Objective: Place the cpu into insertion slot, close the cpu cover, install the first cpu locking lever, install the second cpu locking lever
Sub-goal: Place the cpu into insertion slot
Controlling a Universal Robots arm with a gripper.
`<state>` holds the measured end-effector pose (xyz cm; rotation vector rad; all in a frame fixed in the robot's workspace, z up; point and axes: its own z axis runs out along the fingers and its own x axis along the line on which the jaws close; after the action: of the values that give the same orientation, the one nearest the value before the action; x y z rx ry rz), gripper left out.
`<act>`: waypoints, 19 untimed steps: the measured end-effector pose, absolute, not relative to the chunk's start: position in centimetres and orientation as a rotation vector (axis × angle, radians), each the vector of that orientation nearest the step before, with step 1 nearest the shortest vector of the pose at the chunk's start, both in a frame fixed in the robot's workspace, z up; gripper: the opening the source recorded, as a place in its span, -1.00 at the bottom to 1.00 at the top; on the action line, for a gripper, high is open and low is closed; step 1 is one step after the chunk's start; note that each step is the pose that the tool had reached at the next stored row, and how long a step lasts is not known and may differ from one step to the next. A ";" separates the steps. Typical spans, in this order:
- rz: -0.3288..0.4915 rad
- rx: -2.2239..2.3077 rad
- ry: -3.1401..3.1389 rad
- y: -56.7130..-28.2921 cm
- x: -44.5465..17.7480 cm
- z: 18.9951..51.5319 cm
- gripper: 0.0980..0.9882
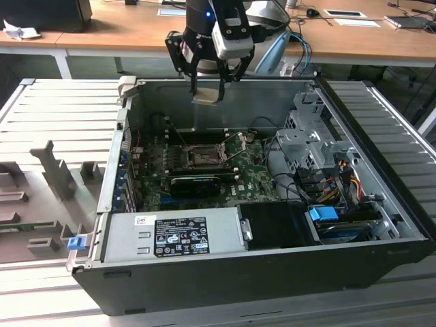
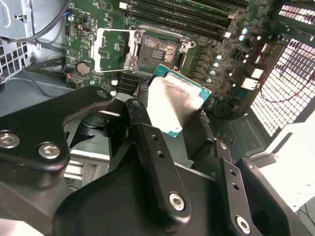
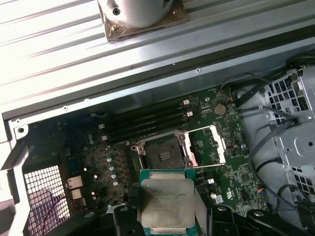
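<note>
1. Cpu (image 1: 206, 100) hangs in the air above the open computer case (image 1: 225, 272), grey metal top up and green edge showing in both wrist views (image 2: 174, 101) (image 3: 167, 201).
2. The hand (image 1: 206, 94) is closed on the cpu, with a black finger (image 2: 142, 123) pressed against each of two opposite sides.
3. Below it and well apart lies the insertion slot (image 3: 162, 151), a dark square socket with nothing seated in it.
4. The cpu cover (image 3: 219, 143) stands swung open, just beside the slot on its hinge side.
5. Around the socket spreads the green circuit board (image 1: 252, 178); the long memory slots (image 3: 147, 123) run along one side, and a black expansion card (image 1: 194, 182) lies on the other.
6. The case rests on a ribbed grey desk (image 1: 61, 109).
</note>
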<state>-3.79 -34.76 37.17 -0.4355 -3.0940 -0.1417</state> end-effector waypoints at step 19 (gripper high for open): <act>-0.142 -0.469 -3.089 -34.8 -3.8 37.0 -0.04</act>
<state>-3.79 -34.76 37.04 -0.4688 -3.0885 -0.1416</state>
